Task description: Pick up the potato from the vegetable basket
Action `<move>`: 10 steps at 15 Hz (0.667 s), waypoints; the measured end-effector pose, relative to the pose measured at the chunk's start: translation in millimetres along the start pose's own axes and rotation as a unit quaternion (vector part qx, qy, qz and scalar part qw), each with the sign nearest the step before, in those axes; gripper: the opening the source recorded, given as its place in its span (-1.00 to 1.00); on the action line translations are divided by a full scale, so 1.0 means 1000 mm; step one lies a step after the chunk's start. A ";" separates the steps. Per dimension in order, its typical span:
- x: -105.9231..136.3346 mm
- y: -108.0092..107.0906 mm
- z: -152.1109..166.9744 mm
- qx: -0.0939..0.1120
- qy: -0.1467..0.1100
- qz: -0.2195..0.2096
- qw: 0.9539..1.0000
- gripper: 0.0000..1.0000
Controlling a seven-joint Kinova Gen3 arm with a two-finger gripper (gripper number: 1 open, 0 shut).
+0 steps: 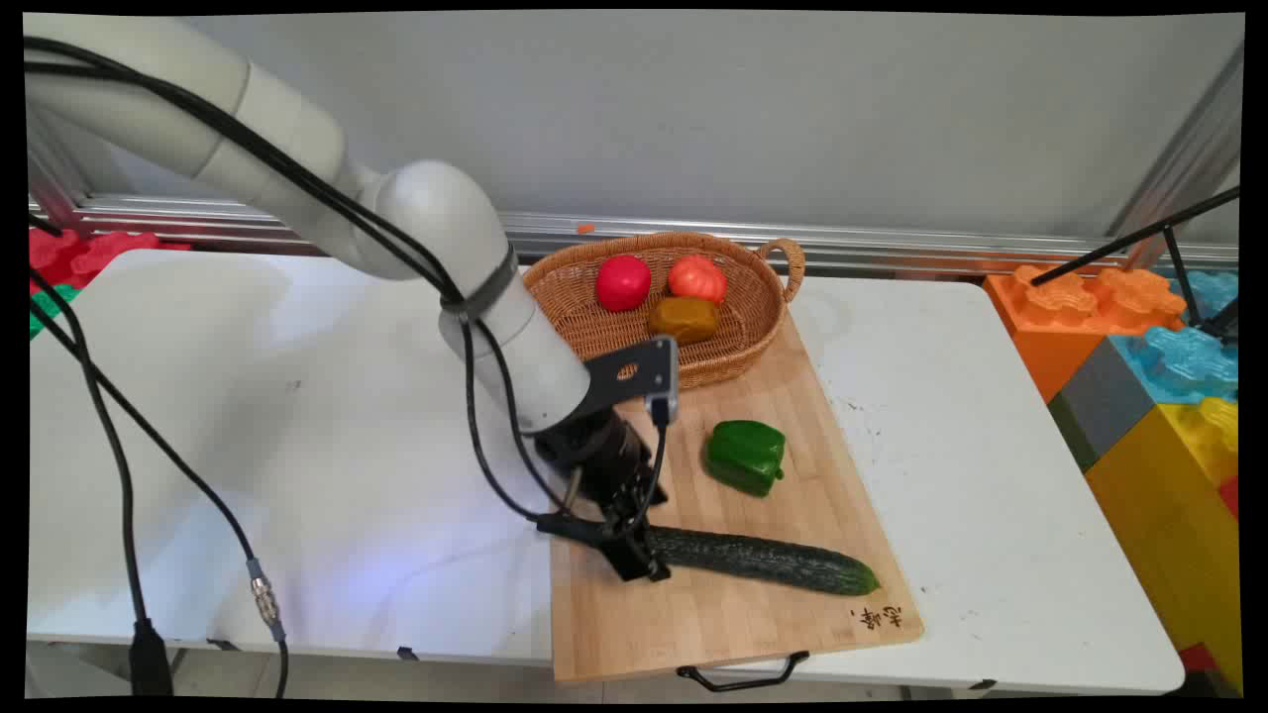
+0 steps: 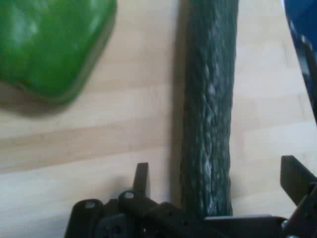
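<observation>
A long dark green cucumber (image 1: 763, 560) lies on the wooden cutting board (image 1: 693, 624), near its front edge. My gripper (image 1: 634, 555) is down at the cucumber's left end. In the hand view the gripper (image 2: 218, 181) is open and its two fingers stand on either side of the cucumber (image 2: 208, 124), with a gap on each side. A green bell pepper (image 1: 745, 456) sits on the board just behind the cucumber; the pepper (image 2: 49, 44) fills the hand view's upper left.
A wicker basket (image 1: 763, 327) at the board's far end holds a red tomato (image 1: 623, 282), an orange-red one (image 1: 696, 278) and a brownish potato (image 1: 684, 319). Big coloured blocks (image 1: 1139, 356) stand off the table's right side. Black cables (image 1: 119, 456) hang at the left.
</observation>
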 end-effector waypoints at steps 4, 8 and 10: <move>0.007 -0.014 -0.033 0.016 0.037 -0.014 0.999 1.00; 0.007 -0.041 -0.084 0.057 0.064 -0.023 0.996 1.00; 0.000 -0.064 -0.109 0.092 0.069 -0.038 0.993 1.00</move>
